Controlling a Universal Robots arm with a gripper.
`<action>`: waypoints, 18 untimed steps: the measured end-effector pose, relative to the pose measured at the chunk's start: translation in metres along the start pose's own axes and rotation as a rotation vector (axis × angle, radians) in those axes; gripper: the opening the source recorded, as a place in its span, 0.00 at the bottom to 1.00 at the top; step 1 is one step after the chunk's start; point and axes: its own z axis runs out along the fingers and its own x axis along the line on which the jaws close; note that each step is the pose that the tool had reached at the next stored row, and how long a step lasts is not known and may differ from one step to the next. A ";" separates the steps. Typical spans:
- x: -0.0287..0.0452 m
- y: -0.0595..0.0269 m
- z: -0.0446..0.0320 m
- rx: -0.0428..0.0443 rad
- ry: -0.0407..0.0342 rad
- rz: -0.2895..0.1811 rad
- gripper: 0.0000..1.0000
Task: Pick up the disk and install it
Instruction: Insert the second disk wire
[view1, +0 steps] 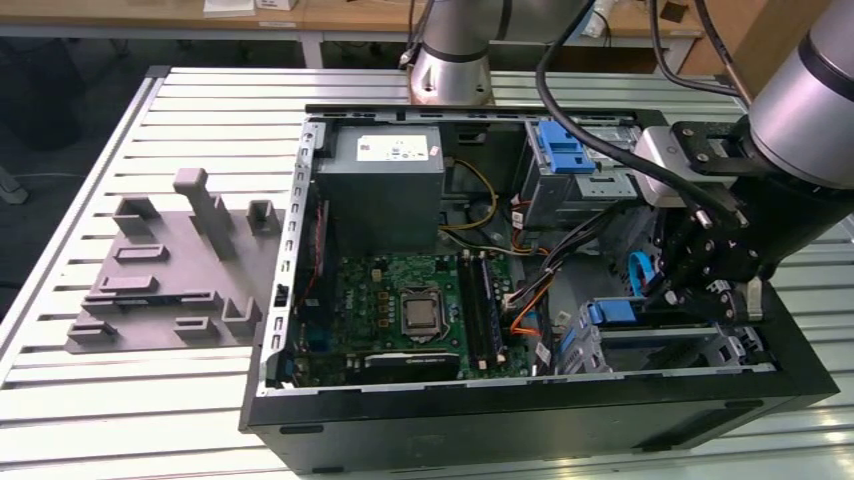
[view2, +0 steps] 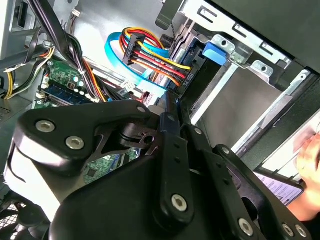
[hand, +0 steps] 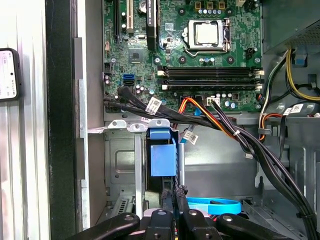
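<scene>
The disk (hand: 163, 152) stands edge-on in the metal drive bay (hand: 120, 160) at a front corner of the open computer case (view1: 534, 405), its blue plastic rail end facing outward. That blue end also shows in the second wrist view as the disk (view2: 216, 50), and in the exterior view as the disk (view1: 617, 312). My gripper (hand: 176, 196) hangs just in front of the blue end, its black fingers pressed together with nothing between them. In the second wrist view the gripper (view2: 172, 106) points at the bay opening. The gripper (view1: 691, 298) sits about level with the open top of the case.
A grey power-supply box (view1: 380, 185) and the motherboard (view1: 414, 300) lie in the case. A blue latch cage (view1: 567, 150) is at the back. Cable bundles (hand: 215, 122) and a blue flat cable (hand: 212, 204) run close by. A grey fixture block (view1: 167, 270) lies outside. A hand (view2: 309, 160) holds a phone (hand: 7, 74).
</scene>
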 end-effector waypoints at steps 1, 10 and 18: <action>0.0000 0.0000 0.0000 0.0000 0.0000 0.000 0.16; 0.0000 0.0000 -0.0013 -0.0004 -0.0067 0.000 0.23; -0.0003 0.0001 -0.0079 -0.0008 -0.0101 0.000 0.51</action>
